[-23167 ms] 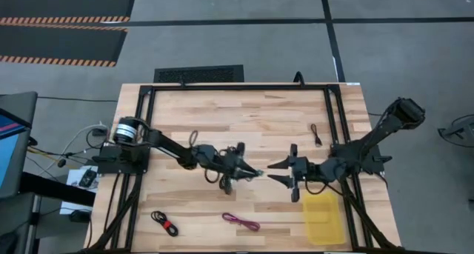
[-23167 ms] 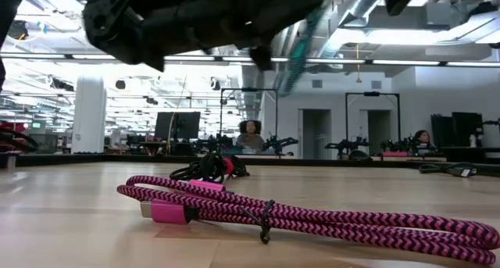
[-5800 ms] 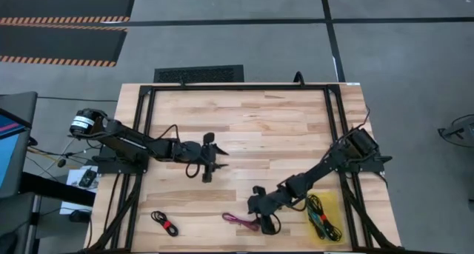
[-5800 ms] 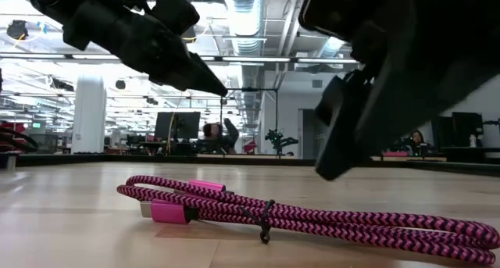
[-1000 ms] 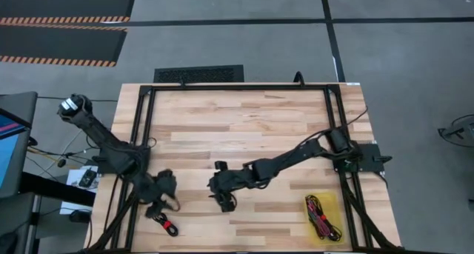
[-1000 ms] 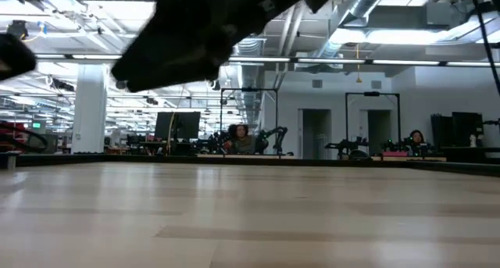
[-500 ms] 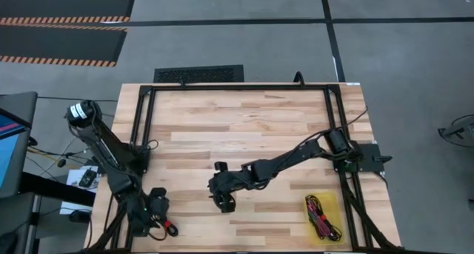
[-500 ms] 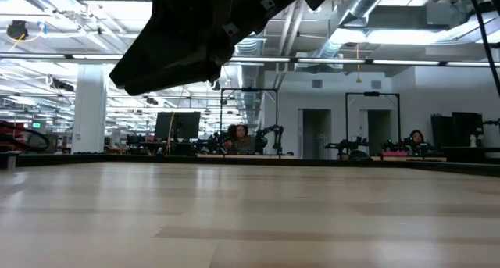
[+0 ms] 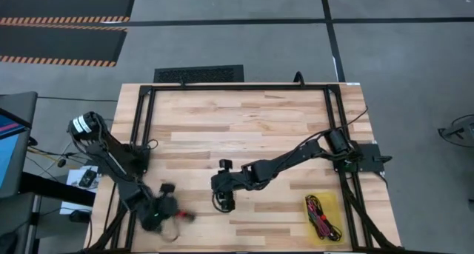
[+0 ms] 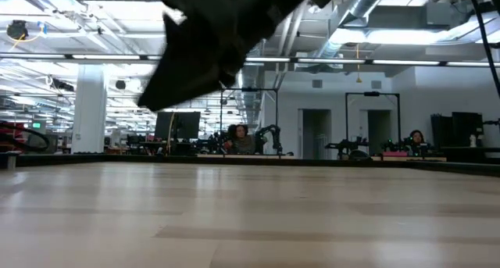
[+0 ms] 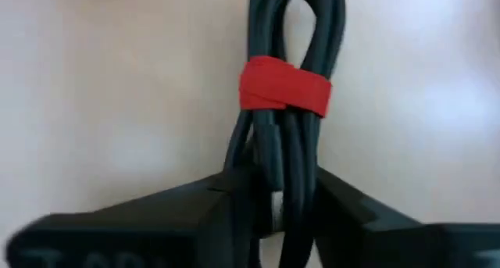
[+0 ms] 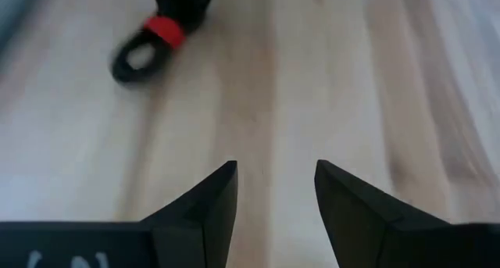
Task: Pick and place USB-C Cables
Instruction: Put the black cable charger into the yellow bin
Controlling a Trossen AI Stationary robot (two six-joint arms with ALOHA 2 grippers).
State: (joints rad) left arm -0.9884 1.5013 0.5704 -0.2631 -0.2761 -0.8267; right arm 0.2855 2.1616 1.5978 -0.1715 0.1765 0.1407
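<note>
The black USB-C cable bundle with a red band [image 9: 182, 216] is near the table's near left corner, in my left gripper [image 9: 172, 212], which is shut on it. In the left wrist view the bundle [image 11: 291, 135] runs forward from between the fingers, with the red band [image 11: 283, 84] past them. My right gripper [image 9: 222, 201] is open over the middle of the table, right of the bundle. It faces the bundle [image 12: 148, 43] from a distance and touches nothing. The other cable bundles [image 9: 319, 214] lie in the translucent yellow tray [image 9: 335, 206]. My left gripper pinches the black bundle between its two fingers on the strands just behind the red band [image 11: 280, 191]. The fingers [image 11: 195, 209] come from the table's left and lie across the strands. The banded loop end sticks out past the fingertips toward the right. Whether it is lifted off the table, I cannot tell.
The yellow tray sits by the table's near right corner, inside the black frame rail [image 9: 342, 165]. The right arm [image 9: 289, 159] stretches across the table's middle from the right. In the low view a dark arm [image 10: 211, 41] hangs over the bare wooden table [image 10: 250, 213].
My left gripper went down toward the near edge onto the black bundle with the red band and took hold of it. It then swung toward the table's right with it. The bundle now sits farther right than before. My right gripper has moved left and down.
</note>
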